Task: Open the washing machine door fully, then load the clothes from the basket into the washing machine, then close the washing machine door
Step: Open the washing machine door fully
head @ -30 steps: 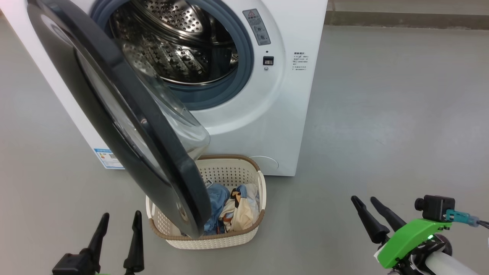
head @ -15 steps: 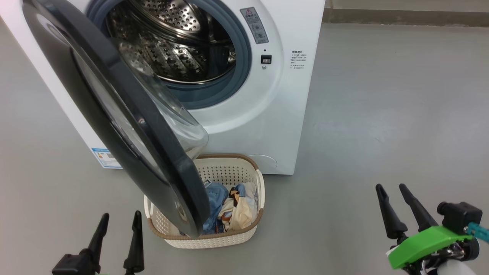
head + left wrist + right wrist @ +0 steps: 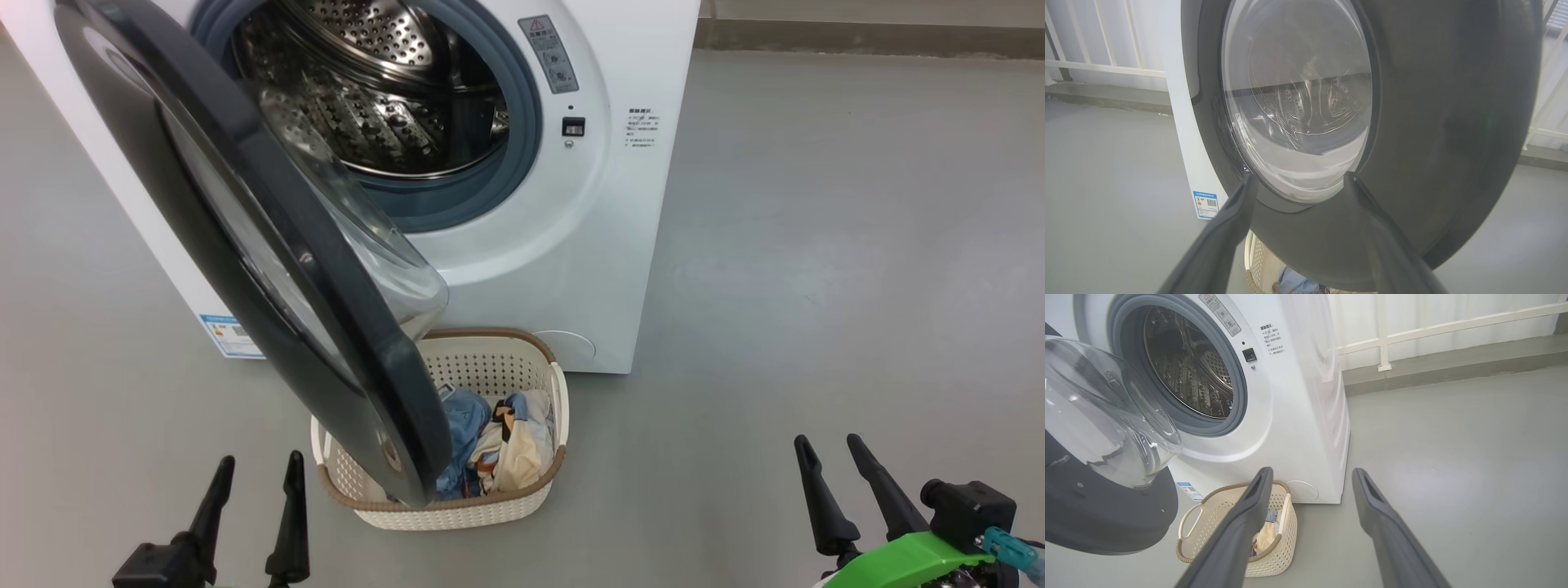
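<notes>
White steel takes up most of what I see: the washing machine (image 3: 620,245) stands on the grey floor (image 3: 816,245) toward its far edge, front turned to me. Its perforated drum (image 3: 384,98) is bare inside the grey-blue gasket (image 3: 522,106).

Next in size is the washing machine door (image 3: 384,384), glossy black, which stands partly open on its left-hand hinge. It is swung out toward me, with the clear porthole (image 3: 392,269) bulging back toward the opening. Its lower edge hangs over the left part of the basket (image 3: 457,510) and hides that side from the head camera.

I see the basket on the floor just in front of the machine's lower front panel. I cannot tell whether the two touch. The clothes (image 3: 498,449) are all inside it, the light blue piece on the left and the cream printed one against it on the right.

My left gripper (image 3: 260,459) sits over the near edge of the floor, left of the basket, fingers spread wide and holding nothing. Its wrist camera looks straight at the door's outer face. My right gripper (image 3: 827,441) is over the near right of the floor, well apart from the basket, jaws equally wide and empty.

A small blue label sticker (image 3: 229,335) shows low on the machine's left side.
</notes>
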Motion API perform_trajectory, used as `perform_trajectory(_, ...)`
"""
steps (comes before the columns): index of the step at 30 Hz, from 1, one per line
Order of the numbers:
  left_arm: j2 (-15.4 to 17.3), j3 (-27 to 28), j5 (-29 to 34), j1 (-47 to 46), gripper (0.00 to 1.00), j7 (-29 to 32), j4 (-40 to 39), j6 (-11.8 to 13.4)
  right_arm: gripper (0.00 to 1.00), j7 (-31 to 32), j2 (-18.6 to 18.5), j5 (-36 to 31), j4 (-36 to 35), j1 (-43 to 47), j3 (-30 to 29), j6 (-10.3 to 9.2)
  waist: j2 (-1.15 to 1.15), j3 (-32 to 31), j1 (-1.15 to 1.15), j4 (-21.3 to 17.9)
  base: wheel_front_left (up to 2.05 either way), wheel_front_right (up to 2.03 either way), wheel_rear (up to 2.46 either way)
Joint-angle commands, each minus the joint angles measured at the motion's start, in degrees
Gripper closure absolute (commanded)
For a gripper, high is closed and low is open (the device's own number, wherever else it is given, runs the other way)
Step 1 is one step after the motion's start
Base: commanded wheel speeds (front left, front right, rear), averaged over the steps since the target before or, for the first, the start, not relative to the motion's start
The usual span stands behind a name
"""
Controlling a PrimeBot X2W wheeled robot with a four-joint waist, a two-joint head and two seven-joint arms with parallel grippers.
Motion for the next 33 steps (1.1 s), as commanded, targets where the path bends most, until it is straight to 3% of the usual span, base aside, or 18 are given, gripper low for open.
perform_trajectory(1,0.33,1.7,0.4,-0.47,0.0,-0.37,-1.66,0.04,0.0,-0.7,-0.4,-0.46,-1.34,-0.34,0.47,0.32,0.0,0.03,0.0,0.02,0.0,0.0,0.0)
perform_trajectory(7,0.38,1.59,0.3,-0.56,0.0,-0.37,-1.67,0.04,0.0,-0.7,-0.38,-0.87,-1.19,-0.22,-0.13,0.32,0.0,0.04,0.0,0.34,0.0,0.0,0.0)
perform_trajectory(8,0.33,1.66,0.12,-0.69,0.51,-0.37,-1.91,0.04,0.0,-0.7,-0.36,-0.89,-1.25,-0.2,-0.23,0.32,0.0,0.01,0.0,0.42,0.0,0.0,0.0)
perform_trajectory(9,0.16,1.93,-0.42,-0.83,0.72,-0.37,-2.3,0.04,0.0,-0.7,-0.37,-0.95,-1.31,-0.17,-0.28,0.32,0.0,-0.03,0.0,0.52,0.0,0.0,0.0)
perform_trajectory(10,0.04,2.15,-0.75,-0.97,1.0,-0.37,-2.76,0.04,0.0,-0.7,-0.37,-1.02,-1.38,-0.15,-0.33,0.32,0.0,-0.08,0.0,0.62,0.0,0.0,0.0)
perform_trajectory(14,-0.3,3.14,-0.43,-1.83,1.0,-0.37,-6.73,0.04,0.0,-0.7,-0.27,-1.08,-1.55,-0.14,-0.31,0.32,0.0,-0.27,0.0,0.98,0.0,0.0,0.0)
perform_trajectory(21,-1.41,1.63,0.14,-4.2,1.0,-0.37,-20.22,0.04,0.0,-0.7,-0.31,-1.26,-2.07,-0.36,-0.33,0.32,0.0,-0.23,0.0,1.68,0.0,0.0,0.0)
perform_trajectory(26,-1.78,-3.83,2.03,-5.4,1.0,-0.37,-27.82,0.04,0.0,-0.7,-0.24,-1.42,-2.66,-0.73,-0.43,0.32,0.0,0.31,0.0,1.61,0.0,0.0,0.0)
perform_trajectory(33,-2.07,-14.49,1.43,-7.76,1.0,0.48,-28.26,0.04,0.0,-0.7,-0.15,-1.68,-3.0,-1.89,-0.52,0.32,0.0,2.13,0.0,0.63,0.0,0.0,0.0)
